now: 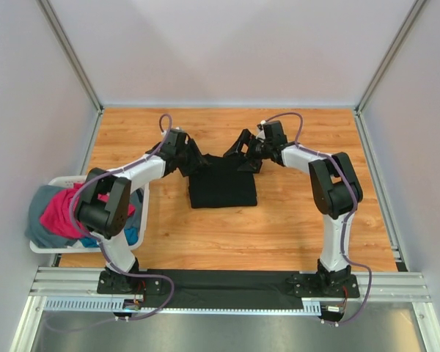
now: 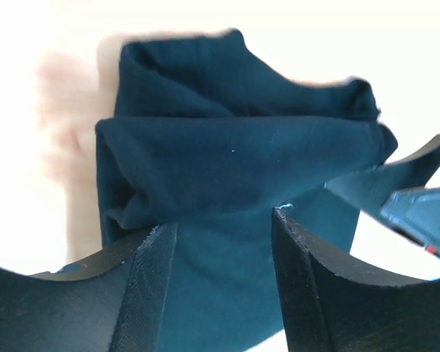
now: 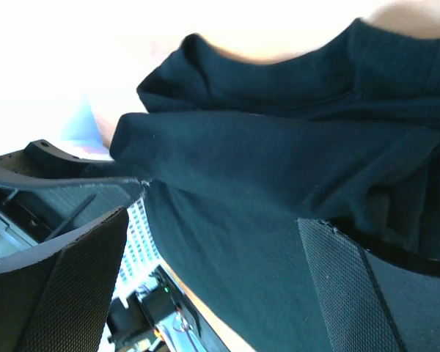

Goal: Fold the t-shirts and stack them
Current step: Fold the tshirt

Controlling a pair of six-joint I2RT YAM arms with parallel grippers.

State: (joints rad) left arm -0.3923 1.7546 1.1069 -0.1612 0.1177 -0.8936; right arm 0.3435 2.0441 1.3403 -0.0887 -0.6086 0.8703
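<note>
- My left gripper [image 1: 196, 165] sits at the upper left corner of the black t-shirt [image 1: 222, 189]. Its jaws stand partly apart, with dark cloth showing in the gap. I cannot tell whether they pinch any of it.
- My right gripper [image 1: 243, 154] is at the shirt's upper right corner. Its jaws are spread wide, with cloth lying between them, and they hold nothing.
- The black t-shirt lies at the centre of the top view as a folded, roughly square block. Its lower edge is straight, and its top edge is bunched into a thick rolled fold where my two grippers come close together.
- Bare wood of the table [image 1: 301, 227] shows below the shirt, to its right, and in a strip above it up to the back wall [image 1: 235, 51].
- At the left edge of the view, the white basket [image 1: 44, 249] hangs partly off the table. It holds the pink t-shirt [image 1: 59, 209], the grey t-shirt [image 1: 35, 213] and the blue t-shirt [image 1: 132, 236], well apart from the black one.
- Plain pale walls close in the table on the left, right and far sides.
</note>
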